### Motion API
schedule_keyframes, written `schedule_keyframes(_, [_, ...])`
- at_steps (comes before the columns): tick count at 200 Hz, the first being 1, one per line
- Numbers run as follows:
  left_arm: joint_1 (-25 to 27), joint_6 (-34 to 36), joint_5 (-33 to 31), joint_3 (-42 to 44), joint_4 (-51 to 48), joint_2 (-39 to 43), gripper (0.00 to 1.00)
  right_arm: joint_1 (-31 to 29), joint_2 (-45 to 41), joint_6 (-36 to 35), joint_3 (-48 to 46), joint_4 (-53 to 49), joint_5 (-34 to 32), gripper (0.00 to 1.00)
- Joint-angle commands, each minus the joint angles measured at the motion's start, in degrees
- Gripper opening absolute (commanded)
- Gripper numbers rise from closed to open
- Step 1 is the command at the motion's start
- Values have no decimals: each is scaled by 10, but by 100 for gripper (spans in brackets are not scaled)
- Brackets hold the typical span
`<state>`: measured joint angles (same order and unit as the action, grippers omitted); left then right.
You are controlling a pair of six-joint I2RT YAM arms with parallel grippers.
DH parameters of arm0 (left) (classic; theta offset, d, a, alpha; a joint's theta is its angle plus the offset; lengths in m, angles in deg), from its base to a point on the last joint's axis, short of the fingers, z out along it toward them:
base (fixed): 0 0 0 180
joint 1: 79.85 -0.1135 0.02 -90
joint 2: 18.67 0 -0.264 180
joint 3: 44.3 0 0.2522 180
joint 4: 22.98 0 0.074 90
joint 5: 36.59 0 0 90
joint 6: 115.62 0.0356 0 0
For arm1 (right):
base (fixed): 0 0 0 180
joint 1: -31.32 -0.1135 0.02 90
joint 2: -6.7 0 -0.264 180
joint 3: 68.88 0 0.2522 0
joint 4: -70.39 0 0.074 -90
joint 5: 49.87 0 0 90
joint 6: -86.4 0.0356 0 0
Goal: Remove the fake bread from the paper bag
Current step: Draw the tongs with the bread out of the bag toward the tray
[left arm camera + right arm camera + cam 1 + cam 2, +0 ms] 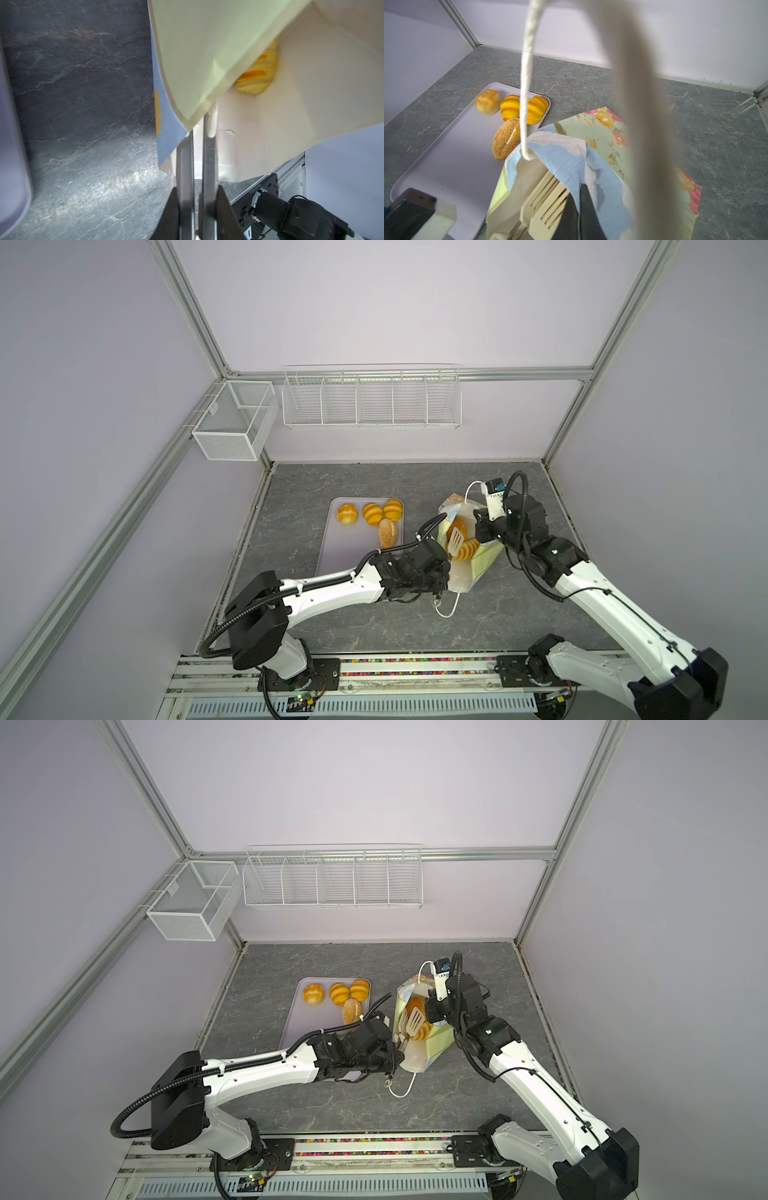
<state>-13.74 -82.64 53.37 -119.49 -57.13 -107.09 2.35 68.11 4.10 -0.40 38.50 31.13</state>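
While right gripper (pixel 580 193) pinches bag (pixel 571 158), bread (pixel 468 549) seemingly lies just inside.

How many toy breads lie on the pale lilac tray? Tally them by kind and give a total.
Glossy ridged yellow-orange buns: 2
Round pale golden bun: 1
Sesame-speckled oval bread: 1
Total on the pale lilac tray: 4

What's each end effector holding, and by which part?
Left end effector: tongs, by the metal handles. Right end effector: bag, by its top rim.
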Motion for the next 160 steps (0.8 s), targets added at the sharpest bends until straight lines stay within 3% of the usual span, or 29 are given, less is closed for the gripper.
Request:
schedule_keyframes(1, [0, 9, 15, -16, -3, 3, 19, 0, -1, -18, -10, 5, -2, 7])
schedule_keyframes(50, [0, 26, 3, -15, -18, 22, 33, 0, 2, -21, -6, 0, -8, 7])
schedule_keyframes(160, [-1, 176, -18, -14, -69, 79, 32, -1, 7, -25, 4, -9, -8, 7])
